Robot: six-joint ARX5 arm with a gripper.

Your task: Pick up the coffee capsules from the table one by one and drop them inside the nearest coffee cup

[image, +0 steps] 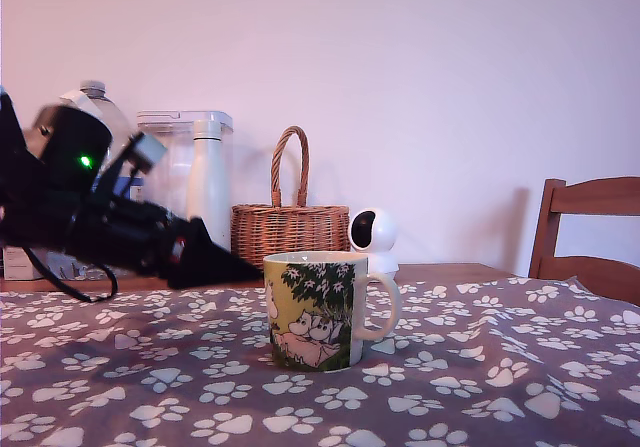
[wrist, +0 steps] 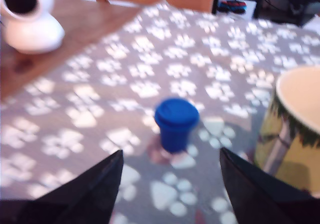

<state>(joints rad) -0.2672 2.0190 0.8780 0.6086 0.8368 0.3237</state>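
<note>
I find the gripper spread wide and empty; the blue capsule stands on the table cloth at its twelve o'clock, beside the coffee cup; judged light, stiff, slick; I would pinch its tapered wall below the rim.

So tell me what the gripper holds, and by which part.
Nothing. The gripper is open, and the blue capsule stands untouched on the cloth.
</note>
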